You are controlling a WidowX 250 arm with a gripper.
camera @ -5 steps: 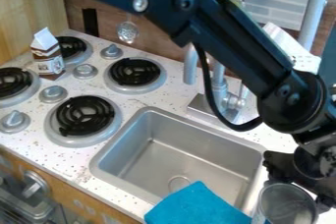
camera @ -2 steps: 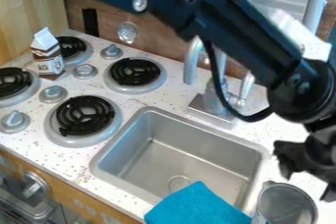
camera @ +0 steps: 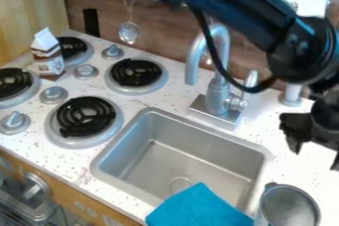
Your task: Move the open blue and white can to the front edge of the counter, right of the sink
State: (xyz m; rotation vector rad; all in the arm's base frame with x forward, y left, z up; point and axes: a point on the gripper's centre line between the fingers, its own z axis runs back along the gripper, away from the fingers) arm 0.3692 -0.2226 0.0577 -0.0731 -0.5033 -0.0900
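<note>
At the right edge, the black gripper (camera: 315,153) hangs over the counter with its fingers spread and nothing between them. Below it, apart from the fingers, stands a grey metal cup (camera: 289,207) by the sink's right front corner. A blue cloth (camera: 198,209) drapes over the front rim of the metal sink (camera: 179,155), close to the cup's left side. On the stove's back left stands a brown and white carton (camera: 47,55).
A grey faucet (camera: 217,88) rises behind the sink, below the arm. Four black coil burners (camera: 86,116) and grey knobs (camera: 54,94) lie to the left. A slotted spoon (camera: 129,32) hangs on the back wall, and a grey pole stands at the back right.
The gripper has come away from the cup, rising and drawing back toward the upper right, and its fingers have opened. The cup and cloth have stayed in place.
</note>
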